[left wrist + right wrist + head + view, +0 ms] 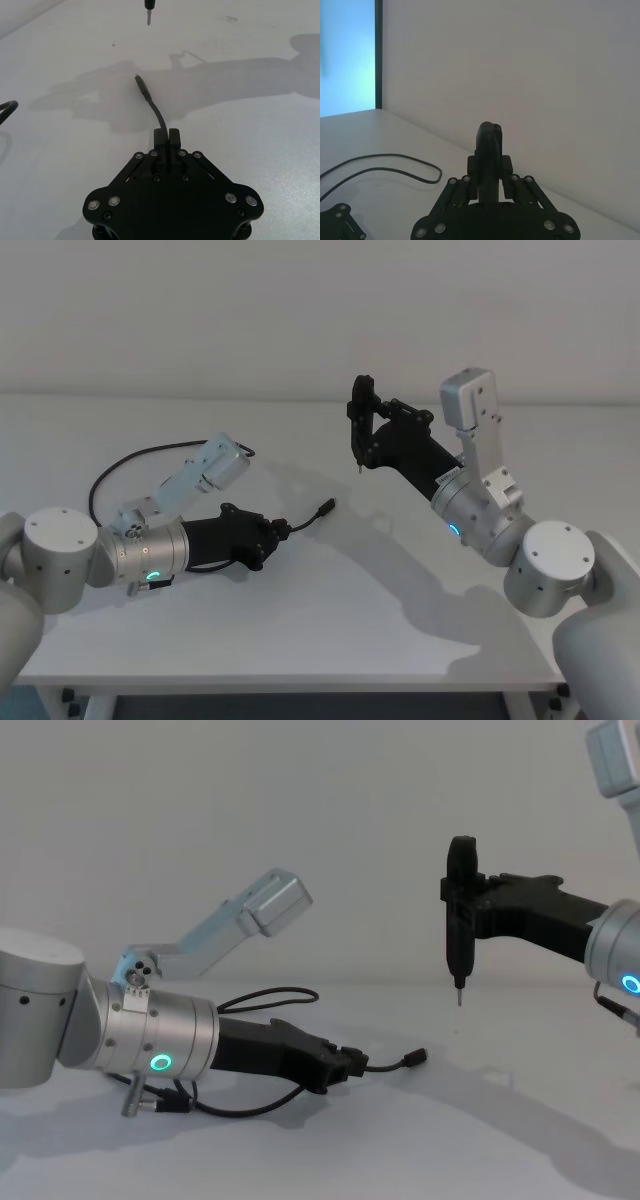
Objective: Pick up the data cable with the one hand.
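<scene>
**Left gripper pinches the cable near its plug**

The blocky black left gripper (283, 530), on a silver cylinder with a green ring light, lies low over the white surface (400, 620) at the near left. Its fingers (173, 136) pinch the long thin black data cable (130, 457) just behind one plug, and the rest loops to the far left. The right gripper (462, 895) hangs raised at the far right, fingers clamped on a small black screwdriver (458, 950) held upright, silver tip down

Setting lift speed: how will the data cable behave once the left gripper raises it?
Likely floppy: beyond the left gripper, the data cable curves instead of standing straight. Probably light, being so thin. Its loose loops behind the arm may trail and drag on the table. The right gripper hangs raised, apart.
</scene>
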